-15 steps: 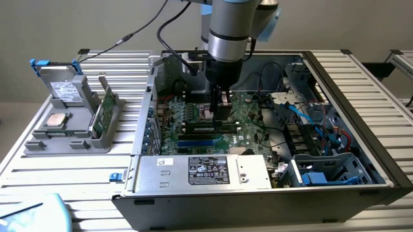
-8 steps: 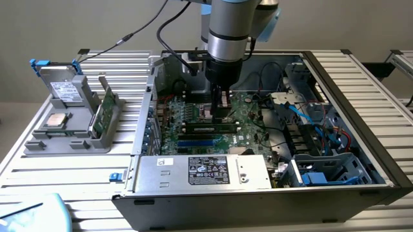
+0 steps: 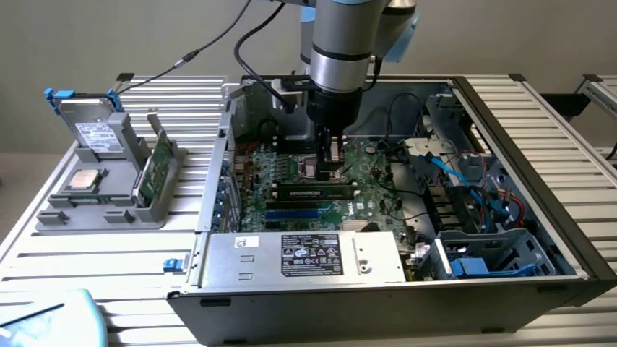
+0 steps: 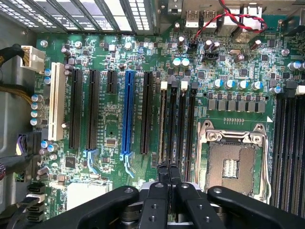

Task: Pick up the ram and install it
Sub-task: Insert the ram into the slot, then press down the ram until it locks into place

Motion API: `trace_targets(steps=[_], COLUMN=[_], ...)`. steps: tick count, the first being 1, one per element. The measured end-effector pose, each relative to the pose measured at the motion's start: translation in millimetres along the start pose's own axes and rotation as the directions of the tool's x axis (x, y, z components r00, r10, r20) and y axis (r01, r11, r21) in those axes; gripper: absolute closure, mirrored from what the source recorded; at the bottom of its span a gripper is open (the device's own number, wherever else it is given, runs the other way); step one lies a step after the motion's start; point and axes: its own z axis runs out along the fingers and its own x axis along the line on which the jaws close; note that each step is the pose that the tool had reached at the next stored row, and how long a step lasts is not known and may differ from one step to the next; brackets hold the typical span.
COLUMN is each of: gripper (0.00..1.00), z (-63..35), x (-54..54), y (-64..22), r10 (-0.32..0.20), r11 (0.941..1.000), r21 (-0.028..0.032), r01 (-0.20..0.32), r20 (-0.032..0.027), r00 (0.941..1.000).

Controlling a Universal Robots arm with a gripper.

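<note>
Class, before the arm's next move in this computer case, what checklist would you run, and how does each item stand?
1. Gripper shut: ok.
2. Gripper above the memory slots: ok.
3. Green ram out of its grey holder: not ok, it stands in it.
4. Dark stick in a board slot fully seated: cannot tell.
5. Red wires clear of those slots: ok.
</note>
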Motion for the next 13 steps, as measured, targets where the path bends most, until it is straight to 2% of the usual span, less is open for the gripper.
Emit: trace_targets(steps=[13], gripper=[0.89], z=[0.0], x=[0.0], y=[0.0], r10=[0.0], r11=[1.0], r21=[0.0], r01=[0.0], r20=[0.0], r00=[1.0])
